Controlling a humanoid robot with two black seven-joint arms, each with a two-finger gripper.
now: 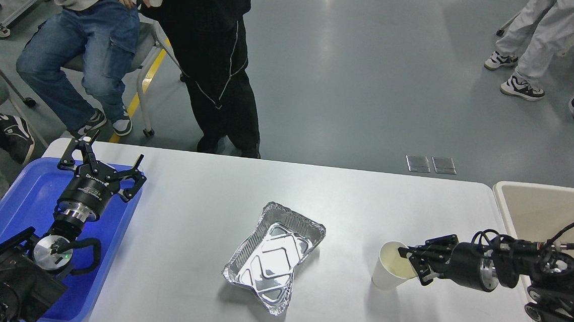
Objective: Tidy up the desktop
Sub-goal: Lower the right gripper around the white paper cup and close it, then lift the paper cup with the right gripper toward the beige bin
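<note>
The white desktop (365,202) holds a crumpled foil tray (274,256) in its middle and a white paper cup (385,271) to the right. My right gripper (412,263) comes in from the right and is shut on the cup's right rim, one finger inside and one outside. The cup tilts a little and sits slightly above the tabletop. My left gripper (102,162) is open and empty above the blue tray (16,197) at the left edge.
A beige bin (541,209) stands off the desktop's right end, behind my right arm. Two people (214,50) stand and sit close to the far left edge of the table. More legs are at the far right.
</note>
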